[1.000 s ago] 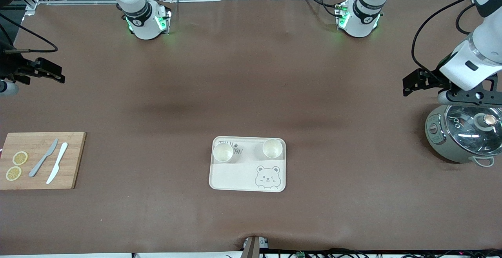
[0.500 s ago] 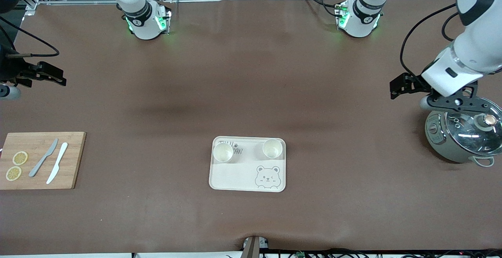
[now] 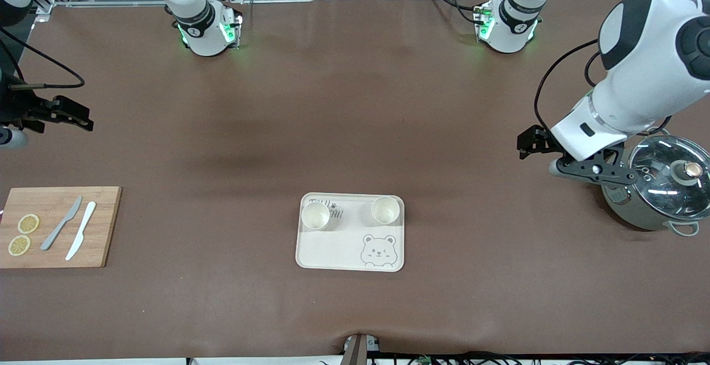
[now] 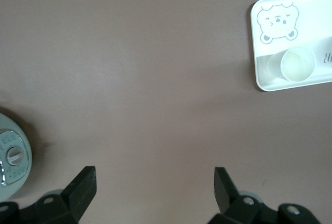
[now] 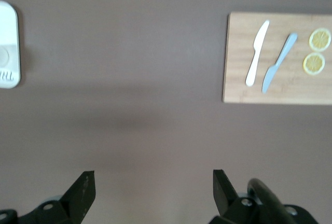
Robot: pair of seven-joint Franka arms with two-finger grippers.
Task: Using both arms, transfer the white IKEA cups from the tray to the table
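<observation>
Both white IKEA cups [image 3: 315, 215] [image 3: 385, 210] stand upright on my bear-printed tray [image 3: 333, 254], along its edge farther from the front camera and well apart from each other. My left gripper [image 4: 154, 185] hangs wide open and empty over bare table beside the glass-lidded cooker [image 3: 660, 190]. My right gripper [image 5: 153, 185] hangs just as open and empty above the table near the cutting board [image 3: 55, 226].

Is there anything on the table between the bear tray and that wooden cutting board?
Nothing: only bare brown tabletop lies between the bear tray and the cutting board, as the front view shows.
</observation>
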